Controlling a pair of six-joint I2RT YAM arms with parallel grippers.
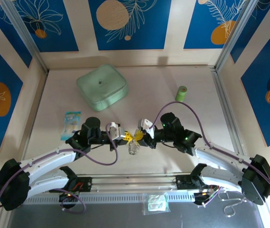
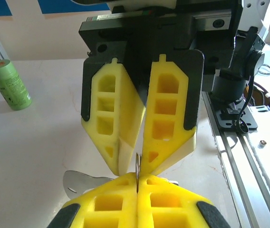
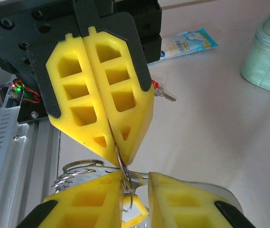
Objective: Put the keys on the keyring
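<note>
Both grippers meet tip to tip over the table's middle. My left gripper (image 1: 127, 137) (image 2: 137, 176) is shut on a thin metal ring (image 2: 137, 166) of the keyring (image 1: 133, 148), whose silver coils (image 3: 80, 167) hang below. My right gripper (image 1: 140, 135) (image 3: 136, 175) is open, its jaws a finger-width apart around the same ring (image 3: 125, 173), which lies against one finger. A yellow key head (image 3: 136, 219) hangs in that gap below the ring. The red-headed key (image 3: 160, 92) lies on the table behind the left gripper (image 3: 118, 149).
A mint-green case (image 1: 101, 87) sits at the back left and a green roll (image 1: 181, 93) at the back right. A blue-and-white packet (image 1: 72, 122) lies left of the left arm. A clear bag (image 1: 156, 202) rests on the front rail.
</note>
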